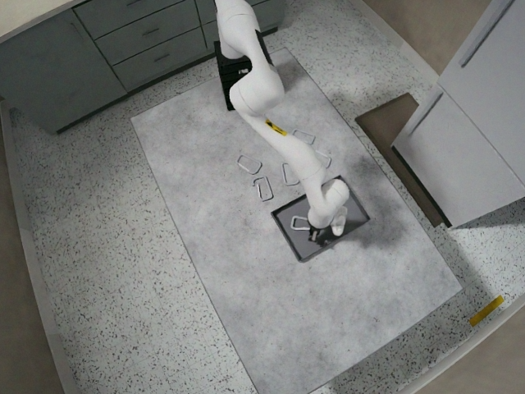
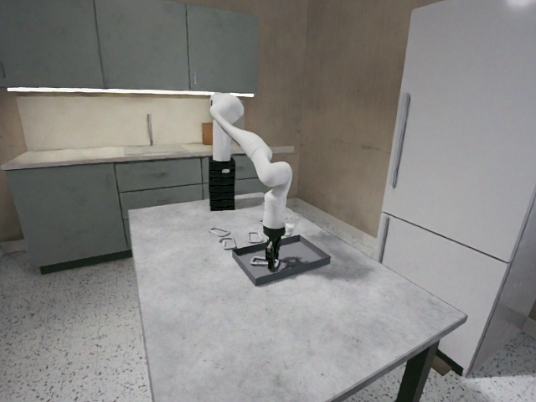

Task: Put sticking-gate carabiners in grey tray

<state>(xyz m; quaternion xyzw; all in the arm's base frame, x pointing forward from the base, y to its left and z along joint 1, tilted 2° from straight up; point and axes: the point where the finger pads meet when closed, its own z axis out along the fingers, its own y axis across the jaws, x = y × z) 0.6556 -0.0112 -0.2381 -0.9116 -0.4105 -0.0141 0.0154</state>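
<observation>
The grey tray point(image 1: 303, 257) point(image 2: 286, 274) lies on the table, right of the middle. My gripper point(image 1: 314, 235) point(image 2: 272, 265) points straight down inside the tray, close to its floor. It is shut on the right end of a silver carabiner point(image 1: 299, 217) that lies in the tray's left part. Several other carabiners lie on the table behind the tray: one point(image 1: 248, 163) point(image 2: 219, 231), a second point(image 1: 263, 188) point(image 2: 228, 243), a third point(image 1: 289, 174) point(image 2: 255, 237), and more point(image 1: 304, 136) partly hidden by the arm.
The arm's black base point(image 1: 230, 71) point(image 2: 222, 183) stands at the table's far edge. A fridge point(image 2: 458, 142) stands to the right of the table, and grey cabinets point(image 2: 64, 208) stand behind it.
</observation>
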